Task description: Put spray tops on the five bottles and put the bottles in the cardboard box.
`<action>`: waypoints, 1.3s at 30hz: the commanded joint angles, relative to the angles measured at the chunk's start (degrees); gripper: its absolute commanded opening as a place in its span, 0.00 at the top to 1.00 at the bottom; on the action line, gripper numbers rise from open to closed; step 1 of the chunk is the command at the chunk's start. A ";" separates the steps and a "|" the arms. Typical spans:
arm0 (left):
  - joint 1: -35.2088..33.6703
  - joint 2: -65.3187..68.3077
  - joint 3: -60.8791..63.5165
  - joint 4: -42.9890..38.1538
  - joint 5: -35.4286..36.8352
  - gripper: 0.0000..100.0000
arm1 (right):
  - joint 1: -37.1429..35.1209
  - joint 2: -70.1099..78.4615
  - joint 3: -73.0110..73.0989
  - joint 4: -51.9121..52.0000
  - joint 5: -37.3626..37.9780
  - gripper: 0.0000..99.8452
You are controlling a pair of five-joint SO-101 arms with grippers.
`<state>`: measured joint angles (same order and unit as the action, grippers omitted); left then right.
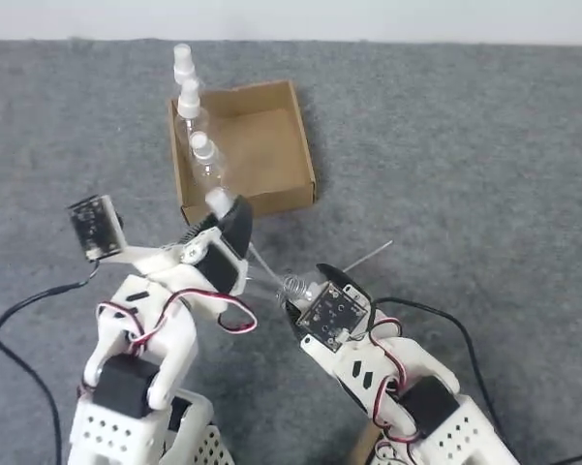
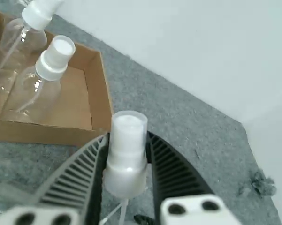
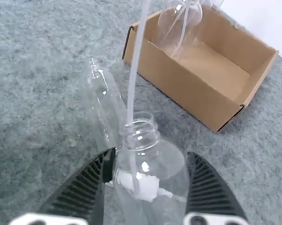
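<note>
The left claw [image 2: 126, 140] was closed on a white spray top [image 2: 126, 159], pinching it by the collar just in front of the cardboard box [image 1: 300, 145]. From that top a thin tube [image 3: 135, 79] ran down into the neck of a clear open bottle [image 3: 155, 178], which the right claw [image 3: 151, 157] clamped around its shoulders. Bottle and top were apart, joined only by the tube.

Three capped bottles [image 1: 189, 107] stood in a row along one wall of the box, their white tops above the rim. The nearest of them was close behind the left claw, with the box's front wall between the claw and the floor of the box. The rest of the box floor was bare brown card.

A second clear bottle [image 3: 103, 96], uncapped, lay on its side on the grey carpet [image 1: 465, 145] just beside the held one, its neck pointing towards the box corner. A thin pale line [image 1: 368, 258] lay on the carpet beside the right arm; it may have been a loose tube, but the high view was too poor to tell.

A black cable [image 1: 19, 334] looped over the carpet beside the left arm, and red and white wires ran along both arms. A small circuit board [image 1: 331, 312] sat on the right wrist, and its markings were too small to read. The bottles and the box showed plain surfaces.
</note>
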<state>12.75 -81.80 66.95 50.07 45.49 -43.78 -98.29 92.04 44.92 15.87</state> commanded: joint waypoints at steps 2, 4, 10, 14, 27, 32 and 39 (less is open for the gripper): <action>0.62 -0.70 -0.57 -0.09 -0.44 0.99 | 0.04 -1.27 -1.23 -1.36 0.26 0.88; 0.62 -0.70 -0.48 -0.09 -0.44 0.99 | 0.04 -1.27 -1.23 -1.36 0.26 0.88; 0.62 -0.70 -0.04 0.00 -0.44 0.99 | 0.04 -1.27 -1.23 -1.36 0.26 0.88; 0.62 -0.70 0.75 -0.70 -0.53 0.99 | 0.04 -1.27 -1.32 -1.36 -2.11 0.88; 0.62 -0.70 2.07 -2.11 -0.62 0.99 | 0.04 -1.27 -1.93 -1.27 -5.27 0.87; 0.62 -0.70 1.98 -2.11 -0.62 0.99 | 0.04 -1.27 -1.93 -1.36 -5.27 0.87; 2.20 -0.70 1.98 -1.76 -3.08 0.99 | 0.04 -1.27 -1.93 -1.36 -5.36 0.87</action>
<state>13.54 -81.80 69.58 49.89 44.09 -43.87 -98.29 92.04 44.92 11.12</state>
